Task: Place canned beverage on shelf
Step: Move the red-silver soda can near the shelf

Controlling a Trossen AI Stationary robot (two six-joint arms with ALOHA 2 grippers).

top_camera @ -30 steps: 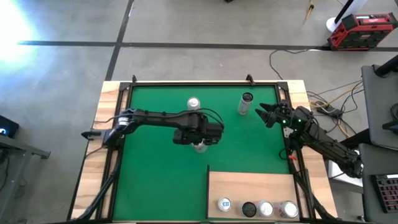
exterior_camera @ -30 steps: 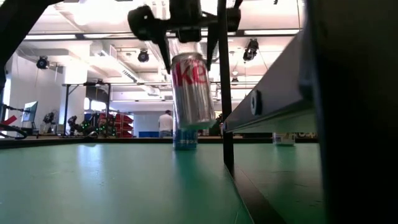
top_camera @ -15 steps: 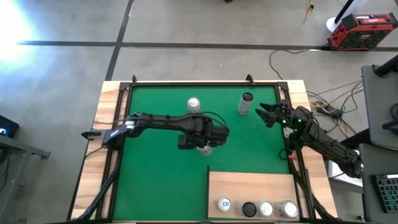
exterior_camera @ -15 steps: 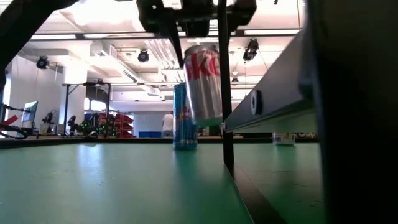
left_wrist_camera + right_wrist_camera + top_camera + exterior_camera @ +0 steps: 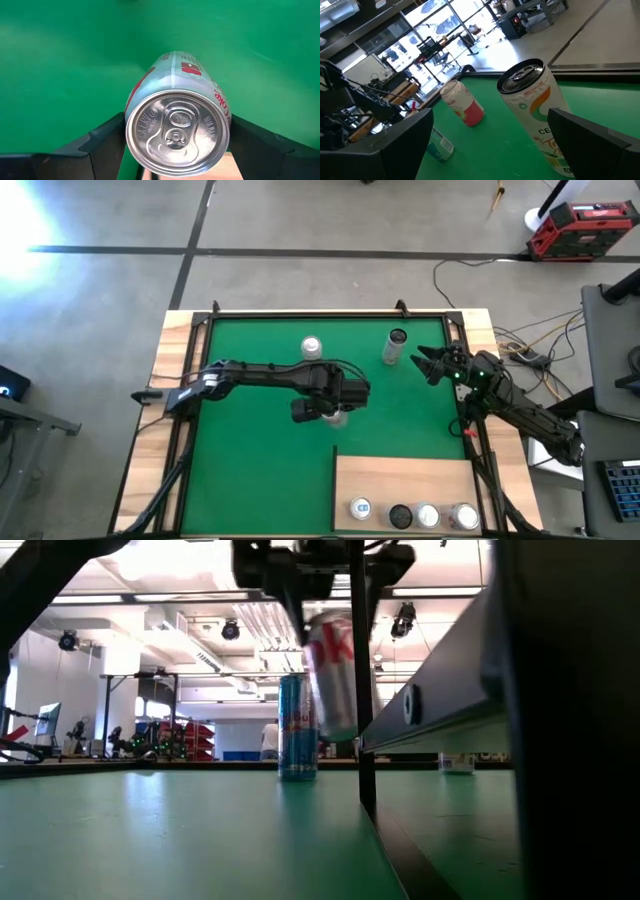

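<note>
1. Your left gripper (image 5: pixel 334 416) is over the middle of the green mat (image 5: pixel 250 450), with its fingers (image 5: pixel 105 142) closed on either side of a silver cylindrical soda can with red lettering (image 5: pixel 177 127); the jaws are spread only as wide as the can's body.
2. You can see in the low view that this silver can (image 5: pixel 333 675) hangs clear of the mat surface, tilted slightly off upright, with its lid uppermost under the gripper.
3. Your held can sits just short of the far edge of the shelf (image 5: pixel 405 480), a flat pale wooden panel with a dark edge lying on the near right part of the mat; it is not over the panel yet.
4. Along the shelf's near edge you have a row of four upright cans (image 5: pixel 413 514), seen from above as round tops.
5. Your right gripper (image 5: pixel 424 363) waits near the mat's right rim with its fingers fully spread and nothing between them.
6. Just beside it stands a white can with orange and green print and a dark lid (image 5: pixel 540 112).
7. A tall blue and silver can (image 5: pixel 297 727) stands upright farther back on the mat; in the low view it shows partly behind your held can.
</note>
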